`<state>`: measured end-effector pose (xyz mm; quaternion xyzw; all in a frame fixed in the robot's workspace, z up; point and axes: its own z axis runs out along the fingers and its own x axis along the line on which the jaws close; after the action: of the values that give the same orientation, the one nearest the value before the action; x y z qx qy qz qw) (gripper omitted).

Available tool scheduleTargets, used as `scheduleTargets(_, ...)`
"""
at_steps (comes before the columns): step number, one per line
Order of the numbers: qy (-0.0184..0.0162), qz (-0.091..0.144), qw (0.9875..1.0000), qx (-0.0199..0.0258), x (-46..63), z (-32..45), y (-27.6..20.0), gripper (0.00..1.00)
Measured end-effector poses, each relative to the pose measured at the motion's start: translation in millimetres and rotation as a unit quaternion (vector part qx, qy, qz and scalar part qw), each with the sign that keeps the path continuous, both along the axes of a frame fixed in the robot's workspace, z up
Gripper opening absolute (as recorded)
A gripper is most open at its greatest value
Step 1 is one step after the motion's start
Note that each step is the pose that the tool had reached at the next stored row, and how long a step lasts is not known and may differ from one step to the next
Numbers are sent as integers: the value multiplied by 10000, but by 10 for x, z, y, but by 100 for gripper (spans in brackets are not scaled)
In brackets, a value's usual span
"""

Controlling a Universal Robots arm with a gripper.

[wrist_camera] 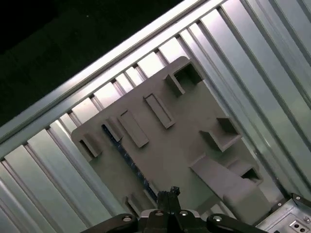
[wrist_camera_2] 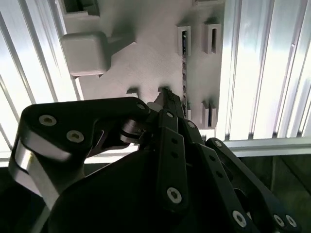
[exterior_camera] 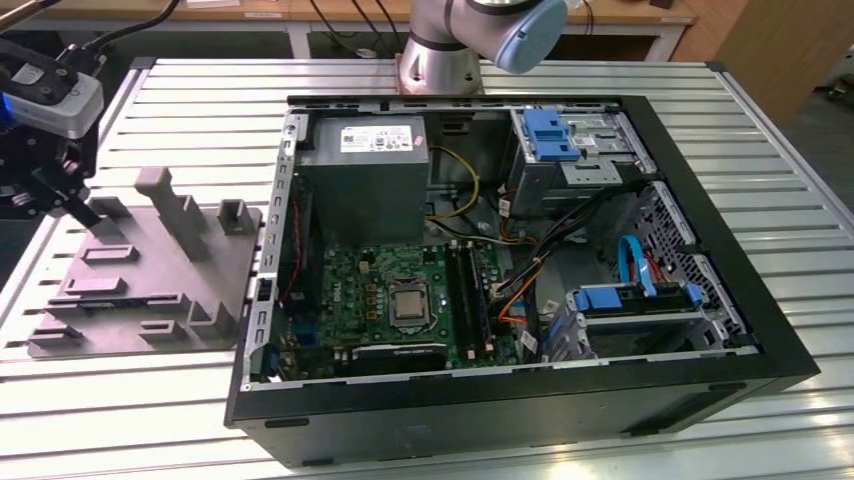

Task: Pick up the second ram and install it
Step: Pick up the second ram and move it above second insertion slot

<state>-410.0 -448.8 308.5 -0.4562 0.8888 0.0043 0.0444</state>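
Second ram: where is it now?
The second ram sits in the grey fixture, at the exterior view's left, beside the PC case, just beyond the gripper in both wrist views.

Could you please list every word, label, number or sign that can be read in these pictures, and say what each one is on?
Nothing here is legible.
White label on the grey power supply: print too small to read.
Green motherboard: markings too small to read.
Small sticker on the metal case corner, in the first wrist view: blurred.
Grey fixture plate: no text on it.
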Motion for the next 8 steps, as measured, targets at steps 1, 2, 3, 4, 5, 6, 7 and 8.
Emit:
scheduleTargets(1,0,89,10000,0,0,-3,0,10)
scheduleTargets(2,0,180,9998,0,0,-7,0,10)
scheduleTargets(3,0,269,9996,0,0,-10,0,10)
scheduleTargets(4,0,359,9994,0,0,-13,0,10)
scheduleTargets(5,0,455,9990,0,0,-16,0,10)
scheduleTargets(6,0,545,9985,0,0,-19,0,10)
scheduleTargets(7,0,634,9980,-1,0,-22,0,10)
scheduleTargets(8,0,723,9974,-1,0,-25,0,10)
